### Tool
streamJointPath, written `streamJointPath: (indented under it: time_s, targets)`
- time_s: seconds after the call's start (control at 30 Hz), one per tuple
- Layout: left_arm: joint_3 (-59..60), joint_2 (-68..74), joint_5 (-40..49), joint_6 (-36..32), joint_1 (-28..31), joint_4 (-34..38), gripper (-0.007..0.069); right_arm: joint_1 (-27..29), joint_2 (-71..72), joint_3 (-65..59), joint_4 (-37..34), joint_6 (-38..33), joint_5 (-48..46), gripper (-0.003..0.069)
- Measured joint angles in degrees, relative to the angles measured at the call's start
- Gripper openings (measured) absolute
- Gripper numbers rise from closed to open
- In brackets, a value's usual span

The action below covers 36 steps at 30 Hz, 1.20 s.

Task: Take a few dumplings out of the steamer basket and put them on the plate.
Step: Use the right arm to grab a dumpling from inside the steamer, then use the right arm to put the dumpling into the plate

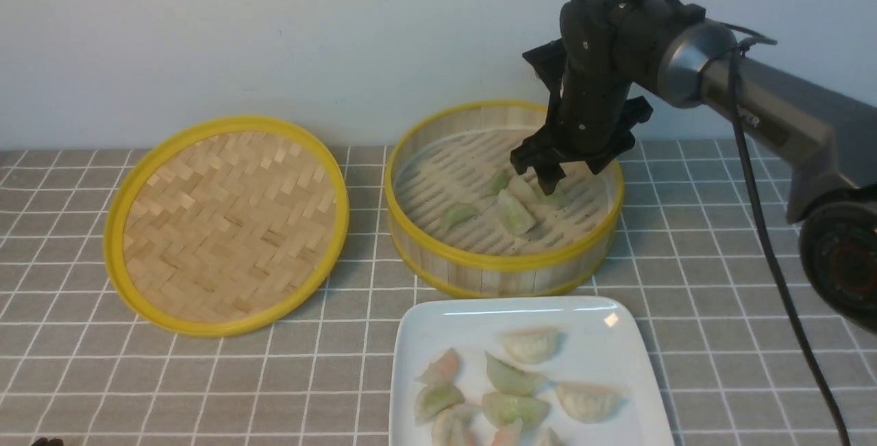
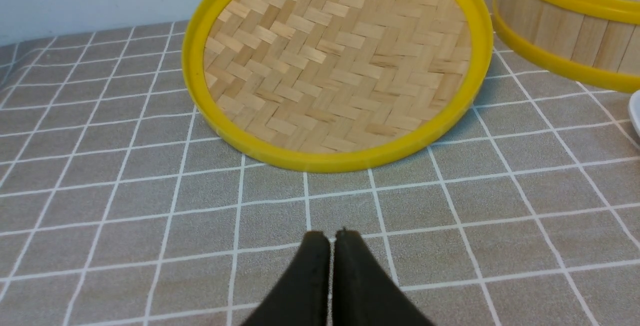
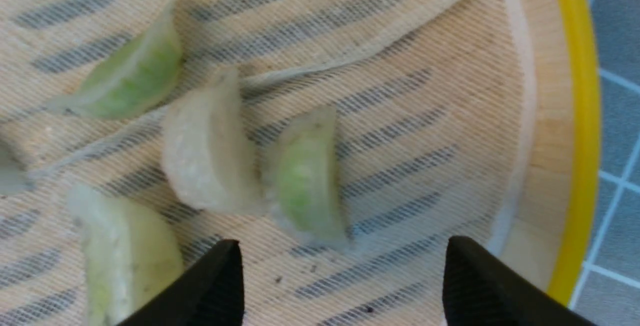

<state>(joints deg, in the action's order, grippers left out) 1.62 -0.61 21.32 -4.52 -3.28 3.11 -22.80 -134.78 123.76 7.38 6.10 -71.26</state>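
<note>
The steamer basket (image 1: 503, 264) stands at the middle back and holds several pale green dumplings (image 1: 515, 213) on its pale liner. My right gripper (image 1: 551, 179) hangs open inside the basket, just above the dumplings. In the right wrist view the gripper (image 3: 342, 253) is open and empty, with a green dumpling (image 3: 305, 176) just beyond its tips and others (image 3: 205, 145) beside it. The white plate (image 1: 438, 323) at the front holds several dumplings (image 1: 512, 376). My left gripper (image 2: 330, 238) is shut and empty, low over the cloth.
The flat woven yellow-rimmed lid (image 1: 226, 223) lies left of the basket; it also shows in the left wrist view (image 2: 340, 60). A grey checked cloth (image 1: 719, 275) covers the table. The basket's wall (image 2: 565, 30) shows in the left wrist view.
</note>
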Motion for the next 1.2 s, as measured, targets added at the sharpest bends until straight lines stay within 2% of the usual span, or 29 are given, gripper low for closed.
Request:
streamJointPath:
  time_s: [0.2,0.3,0.37,0.43,0.47,0.7,0.83,0.97,1.07,1.13,1.2]
  targets:
    - [0.0,0.0,0.0,0.0,0.0,0.0,-0.0005,0.0,-3.11,0.0,-0.26,-0.62,1.0,0.0484]
    - [0.0,0.0,0.0,0.0,0.0,0.0,-0.0005,0.0,-3.65,0.26,-0.49,-0.82,1.62,0.0443]
    - [0.0,0.0,0.0,0.0,0.0,0.0,-0.0005,0.0,-3.83,0.31,-1.29,-0.89,1.85,0.0349]
    - [0.0,0.0,0.0,0.0,0.0,0.0,-0.0005,0.0,-3.83,0.37,-1.52,-1.08,2.03,0.0144]
    - [0.0,0.0,0.0,0.0,0.0,0.0,-0.0005,0.0,-3.72,0.37,-1.43,-1.08,2.03,0.0097]
    - [0.0,0.0,0.0,0.0,0.0,0.0,-0.0005,0.0,2.74,-0.55,-1.94,-2.39,0.42,0.0094]
    - [0.0,0.0,0.0,0.0,0.0,0.0,-0.0005,0.0,11.8,-5.39,-4.29,-3.42,0.49,0.0094]
    - [0.0,0.0,0.0,0.0,0.0,0.0,-0.0005,-0.24,21.6,-17.56,-10.62,-4.45,0.56,0.0094]
    - [0.0,0.0,0.0,0.0,0.0,0.0,-0.0005,-2.39,30.54,-32.79,-16.16,-6.64,0.5,0.0094]
    - [0.0,0.0,0.0,0.0,0.0,0.0,-0.0005,-3.33,33.38,-38.04,-17.75,-6.98,0.54,0.0094]
    - [0.0,0.0,0.0,0.0,0.0,0.0,-0.0005,-4.94,36.58,-48.86,-20.36,-7.55,3.45,0.0094]
